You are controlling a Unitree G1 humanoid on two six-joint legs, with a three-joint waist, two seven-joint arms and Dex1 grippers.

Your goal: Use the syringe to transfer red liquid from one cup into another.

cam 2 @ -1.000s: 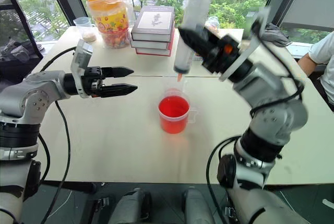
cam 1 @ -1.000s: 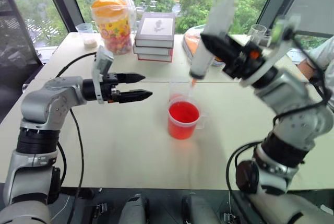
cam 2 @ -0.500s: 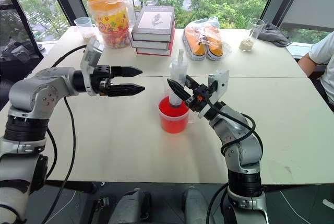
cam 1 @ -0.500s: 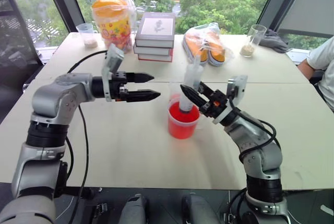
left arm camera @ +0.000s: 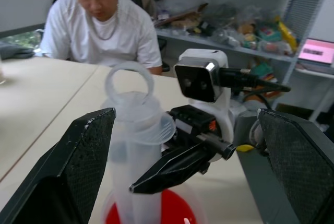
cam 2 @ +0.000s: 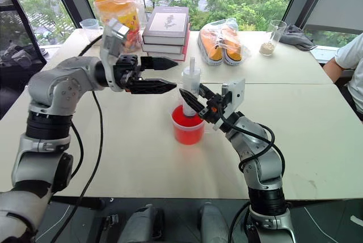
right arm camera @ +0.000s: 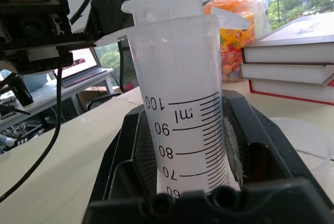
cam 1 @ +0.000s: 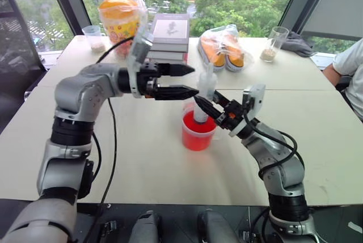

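Right fingers clamp the syringe marked "100 ml"; left fingers spread apart.

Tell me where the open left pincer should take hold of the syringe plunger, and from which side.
Probably the ring at the plunger's top, approached from the robot's left, level with it. The syringe stands upright with its tip down in the red cup, its barrel clamped in the right pincer, so only the plunger end stands free. The left pincer already hangs open beside it, pointing that way.
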